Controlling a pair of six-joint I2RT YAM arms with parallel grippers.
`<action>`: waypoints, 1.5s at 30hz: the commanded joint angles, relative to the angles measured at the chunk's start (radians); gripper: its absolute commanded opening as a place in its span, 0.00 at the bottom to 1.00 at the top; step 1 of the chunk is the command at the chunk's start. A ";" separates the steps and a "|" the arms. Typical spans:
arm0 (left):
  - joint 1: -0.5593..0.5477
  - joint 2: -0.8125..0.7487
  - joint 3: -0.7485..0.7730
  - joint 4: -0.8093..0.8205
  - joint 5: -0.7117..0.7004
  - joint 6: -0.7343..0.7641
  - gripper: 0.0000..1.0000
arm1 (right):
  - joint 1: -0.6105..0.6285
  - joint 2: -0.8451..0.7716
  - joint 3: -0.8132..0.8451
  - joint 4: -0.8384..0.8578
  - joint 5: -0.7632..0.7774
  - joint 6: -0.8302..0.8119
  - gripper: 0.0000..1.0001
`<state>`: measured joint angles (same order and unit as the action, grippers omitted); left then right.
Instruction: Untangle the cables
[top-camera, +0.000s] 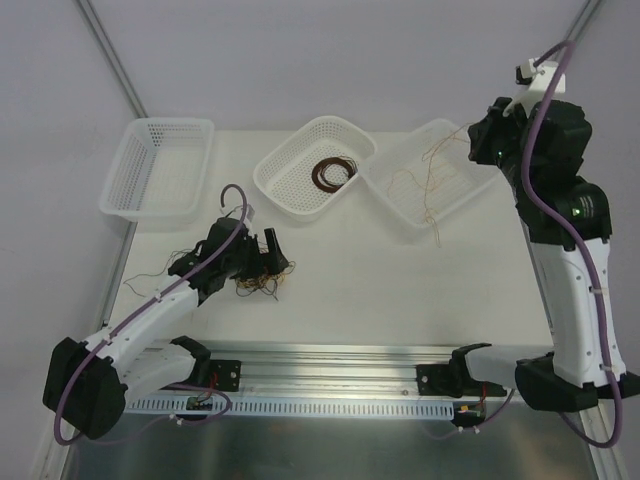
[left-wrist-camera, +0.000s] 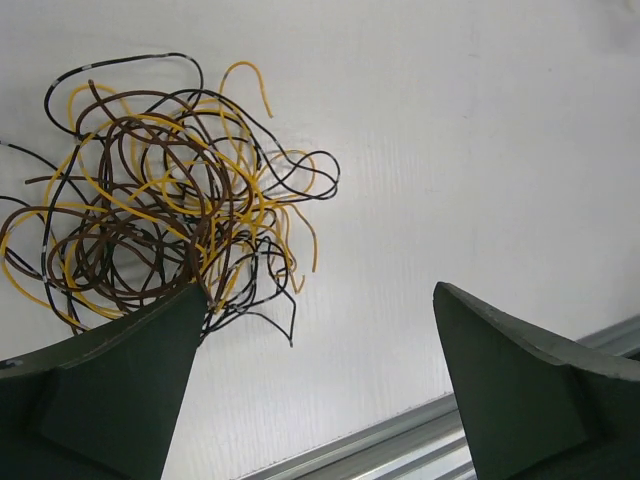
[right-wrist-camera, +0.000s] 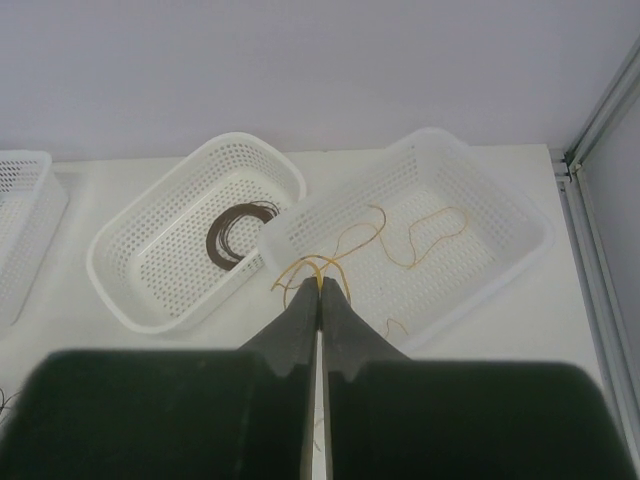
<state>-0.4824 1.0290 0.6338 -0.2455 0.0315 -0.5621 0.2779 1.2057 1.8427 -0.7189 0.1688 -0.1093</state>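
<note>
The left end effector (left-wrist-camera: 320, 288) stands wide apart and holds nothing. One finger (left-wrist-camera: 130, 380) is at the edge of the tangle of cables (left-wrist-camera: 170, 200), black, brown and yellow-orange, which lies on the counter (left-wrist-camera: 450, 150). The left arm is stretched low and forward. The right end effector (right-wrist-camera: 320, 282) is pressed together on a tan-orange cable (right-wrist-camera: 318, 259) above the right basket (right-wrist-camera: 520, 240), with its arm raised high. A brown coil (right-wrist-camera: 238, 232) lies in the middle basket (right-wrist-camera: 130, 290).

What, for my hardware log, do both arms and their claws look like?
Both the left arm and right arm have white links, black joints and a purple cord running outside. A green light glows on the right one. The left claw and right claw have dark, wedge-shaped fingers.
</note>
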 joint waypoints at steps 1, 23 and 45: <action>0.008 -0.070 0.040 -0.038 0.082 0.033 0.99 | -0.017 0.064 0.069 0.143 -0.008 -0.015 0.01; 0.008 -0.225 -0.016 -0.118 0.100 0.018 0.99 | -0.141 0.508 -0.157 0.291 -0.041 0.151 0.28; 0.008 0.069 0.076 -0.141 -0.068 0.048 0.88 | 0.222 0.020 -0.700 0.258 -0.199 0.201 0.94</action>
<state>-0.4824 1.0416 0.6594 -0.3866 0.0227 -0.5320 0.4438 1.2678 1.2175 -0.4786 -0.0170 0.0525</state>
